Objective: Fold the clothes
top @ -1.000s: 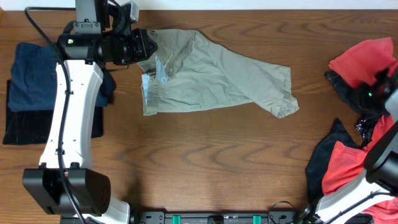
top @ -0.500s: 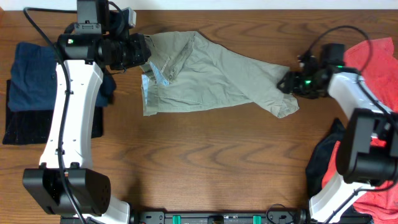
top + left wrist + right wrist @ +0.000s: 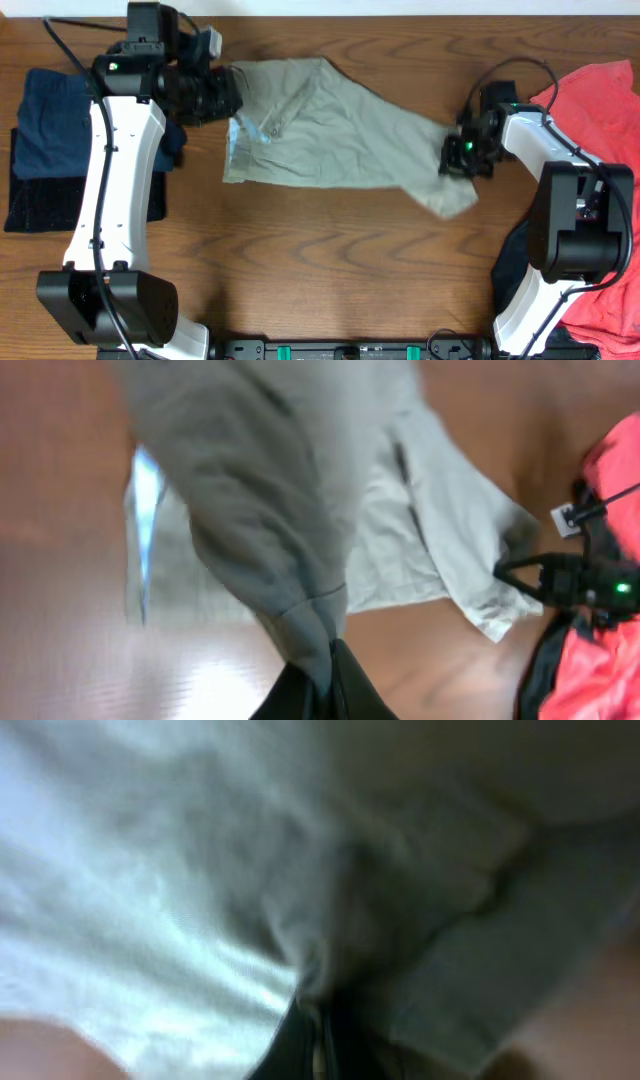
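Note:
The pale khaki-green shorts (image 3: 330,135) lie spread across the back middle of the wooden table. My left gripper (image 3: 232,90) is shut on the shorts' waistband corner at their left end; the left wrist view shows the cloth (image 3: 300,510) pinched between my fingers (image 3: 325,675). My right gripper (image 3: 455,152) is shut on the shorts' leg hem at their right end; the right wrist view shows the fabric (image 3: 250,870) bunched at my fingers (image 3: 318,1030). Red clothes (image 3: 590,95) lie at the right edge.
A stack of folded navy (image 3: 55,120) and black (image 3: 40,200) garments lies at the left edge, under my left arm. Red and black clothes (image 3: 560,280) are piled at the right front. The wooden table (image 3: 320,270) shows in front of the shorts.
My right arm swung in from the right pile and closed on the shorts' leg end. The shorts shifted a little; my left gripper kept its hold on the waistband.

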Robot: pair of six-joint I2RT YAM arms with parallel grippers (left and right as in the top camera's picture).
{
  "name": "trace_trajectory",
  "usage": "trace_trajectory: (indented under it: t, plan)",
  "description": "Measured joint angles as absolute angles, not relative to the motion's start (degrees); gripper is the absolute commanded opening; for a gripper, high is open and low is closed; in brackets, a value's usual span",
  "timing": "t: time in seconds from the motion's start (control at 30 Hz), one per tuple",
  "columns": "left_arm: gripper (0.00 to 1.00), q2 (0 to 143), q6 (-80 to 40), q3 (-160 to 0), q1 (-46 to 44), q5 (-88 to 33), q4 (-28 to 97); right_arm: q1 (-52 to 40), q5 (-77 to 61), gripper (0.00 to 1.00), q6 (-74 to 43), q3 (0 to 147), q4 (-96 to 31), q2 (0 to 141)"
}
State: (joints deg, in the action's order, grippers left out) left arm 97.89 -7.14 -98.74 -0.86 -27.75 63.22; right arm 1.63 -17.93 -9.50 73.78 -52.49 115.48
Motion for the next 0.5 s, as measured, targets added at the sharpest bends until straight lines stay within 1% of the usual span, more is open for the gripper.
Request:
trace_trajectory:
  t: [0.1,0.17,0.37,0.47,0.5]
  plan:
    - [0.06,97.89,-6.96,-98.76,-0.86,-27.68,69.97,2.48,-15.86,0.01,-9.85,72.53,-64.42,115.44]
    - [0.06,97.89,-6.79,-98.76,-0.86,-27.70,74.19,3.42,-13.87,0.01,-9.89,72.05,-70.11,115.39]
    - [0.06,97.73,-2.92,-98.76,-0.86,-29.58,79.81,6.09,-6.72,0.01,-10.41,71.92,-76.62,113.89]
    - [0.06,96.84,1.69,-98.76,-0.86,-33.93,79.83,6.50,-5.37,0.02,-10.55,71.92,-78.11,110.87]
    - [0.06,96.23,3.51,-98.76,-0.86,-35.73,79.83,6.52,-5.10,0.03,-10.57,71.90,-78.78,109.25]
